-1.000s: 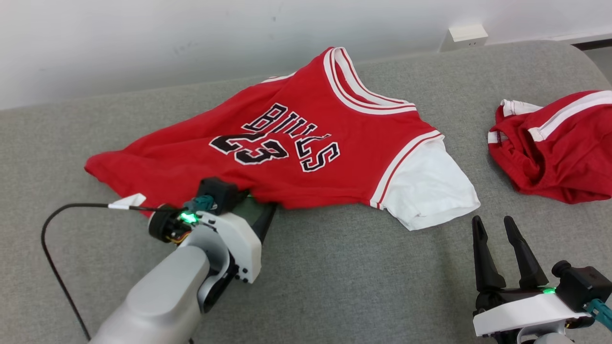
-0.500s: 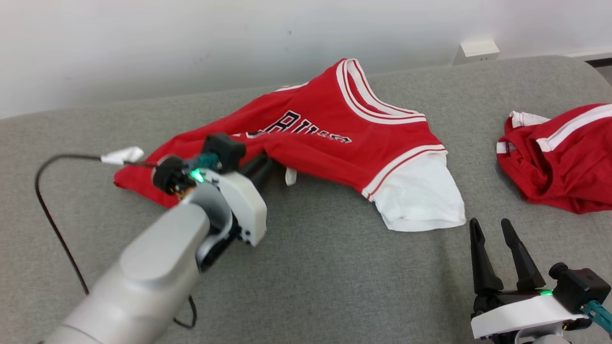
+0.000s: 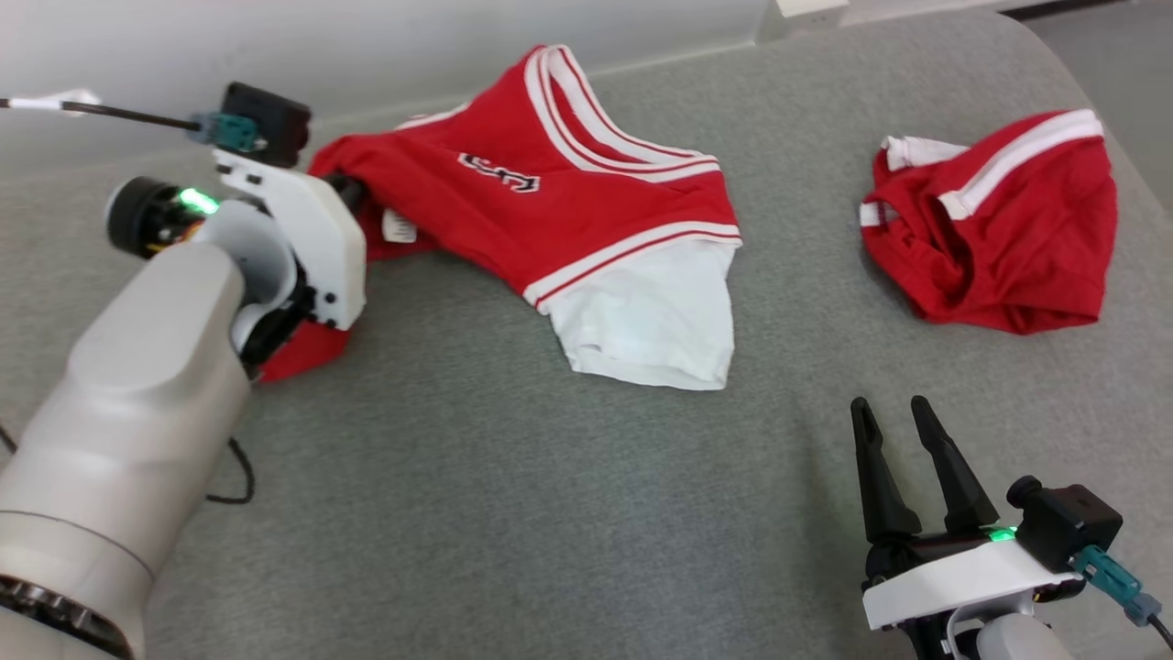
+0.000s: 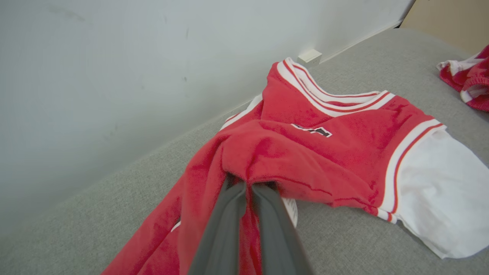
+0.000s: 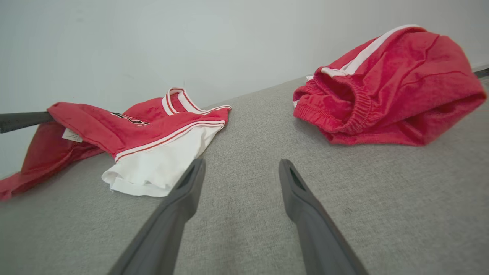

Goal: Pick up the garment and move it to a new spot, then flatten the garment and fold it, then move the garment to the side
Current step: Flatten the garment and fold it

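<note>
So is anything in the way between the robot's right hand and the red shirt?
Nothing visible. Only bare grey cushion lies between the open right hand and the white sleeve of the shirt. The red shorts sit off to the right, outside that path. The left hand is shut on the shirt's edge.

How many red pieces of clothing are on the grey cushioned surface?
2. The red basketball jersey with a white sleeve lies centre-left, pinched by the left gripper. The crumpled red shorts with white stripes lie at the right, apart.
</note>
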